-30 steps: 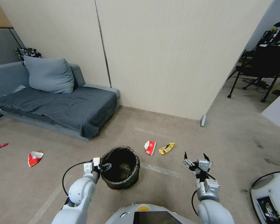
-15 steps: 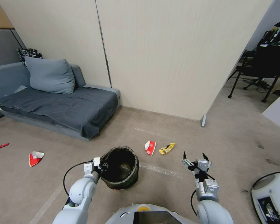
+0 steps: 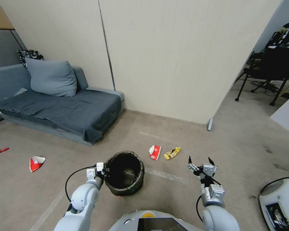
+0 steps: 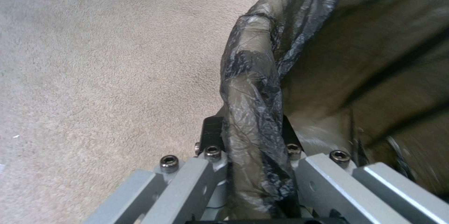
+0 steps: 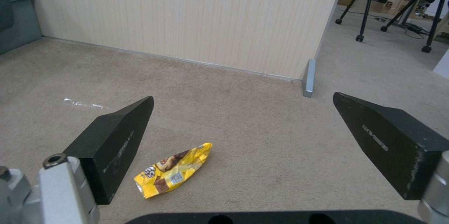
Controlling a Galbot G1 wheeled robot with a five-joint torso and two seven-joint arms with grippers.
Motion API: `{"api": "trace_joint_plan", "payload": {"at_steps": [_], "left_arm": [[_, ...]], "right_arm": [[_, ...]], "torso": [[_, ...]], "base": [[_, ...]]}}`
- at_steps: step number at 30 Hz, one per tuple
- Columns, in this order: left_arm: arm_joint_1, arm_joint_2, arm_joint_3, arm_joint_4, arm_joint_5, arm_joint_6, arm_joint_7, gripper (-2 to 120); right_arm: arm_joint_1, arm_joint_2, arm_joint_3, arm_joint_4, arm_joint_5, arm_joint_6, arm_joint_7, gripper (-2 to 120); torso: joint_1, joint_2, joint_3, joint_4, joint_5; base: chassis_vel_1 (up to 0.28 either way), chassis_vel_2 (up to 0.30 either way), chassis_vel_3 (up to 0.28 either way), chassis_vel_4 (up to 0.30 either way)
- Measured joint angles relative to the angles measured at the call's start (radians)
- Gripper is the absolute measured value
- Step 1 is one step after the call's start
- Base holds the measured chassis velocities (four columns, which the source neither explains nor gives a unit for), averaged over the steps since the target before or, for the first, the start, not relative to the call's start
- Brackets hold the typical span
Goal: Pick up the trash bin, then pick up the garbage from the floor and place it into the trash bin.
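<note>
**Left jaws on bin rim, right jaws spread over bare carpet**

Far left of the head view: a small red scrap (image 3: 3, 150) and a red-and-white wrapper (image 3: 36, 162) lie on the carpet, well apart from the robot, in front of the grey sofa (image 3: 61, 109). Open floor between them and the left arm.

Left gripper (image 3: 102, 170): jaws clamped on the rim of the trash bin (image 3: 124, 173), on the bin's left side. The left wrist view shows the dark bag-covered rim (image 4: 252, 118) pinched between the two fingers (image 4: 211, 132), one outside the wall, one inside. Bin is round, lined with a crinkled brown-black bag folded over the rim; its mouth faces the head camera. Whether its base touches the carpet, cannot tell.

Just beyond the bin, toward the wall: a red-and-white carton scrap (image 3: 154, 152) and, just beside it to the right, a yellow wrapper (image 3: 172, 153). They lie near each other, not touching. A strip of clear tape on the carpet runs right of the bin.

Right gripper (image 3: 200, 162): jaws wide open, holding nothing, fingertips (image 5: 119, 139) pointing forward above the carpet. In the right wrist view the yellow wrapper (image 5: 172, 170) lies ahead, nearer the one finger than the other. Clear carpet around it up to the panel wall (image 3: 183, 61) and its metal corner foot (image 3: 209, 124). Farther right, office chairs (image 3: 266, 73) stand well apart; a white machine (image 3: 279, 202) sits at the right edge.
</note>
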Motion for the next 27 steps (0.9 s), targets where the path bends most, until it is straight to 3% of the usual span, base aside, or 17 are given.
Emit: {"api": "trace_joint_plan", "payload": {"at_steps": [6, 8, 16, 27], "left_arm": [[0.017, 0.010, -0.018, -0.075, 0.010, -0.017, -0.003, 1], [0.032, 0.020, -0.030, -0.142, 0.005, -0.021, -0.002, 1], [0.061, 0.031, -0.048, -0.272, -0.018, -0.032, -0.013, 1], [0.089, 0.018, -0.062, -0.344, -0.020, -0.036, -0.021, 1]], "right_arm": [[0.002, 0.000, 0.005, 0.005, 0.005, -0.004, 0.004, 100], [0.005, 0.000, 0.005, 0.008, 0.006, -0.007, 0.004, 100], [0.013, 0.000, 0.007, 0.013, 0.016, -0.017, 0.005, 100], [0.022, -0.002, 0.015, 0.019, 0.044, -0.045, 0.009, 100]], "torso": [[0.000, 0.000, 0.000, 0.0001, 0.0012], [0.000, 0.000, 0.000, 0.0002, 0.0013], [0.000, 0.000, 0.000, 0.0001, 0.0014], [0.000, 0.000, 0.000, 0.0000, 0.0013]], "base": [[0.000, 0.000, 0.000, 0.000], [0.000, 0.000, 0.000, 0.000], [0.000, 0.000, 0.000, 0.000], [0.000, 0.000, 0.000, 0.000]]}}
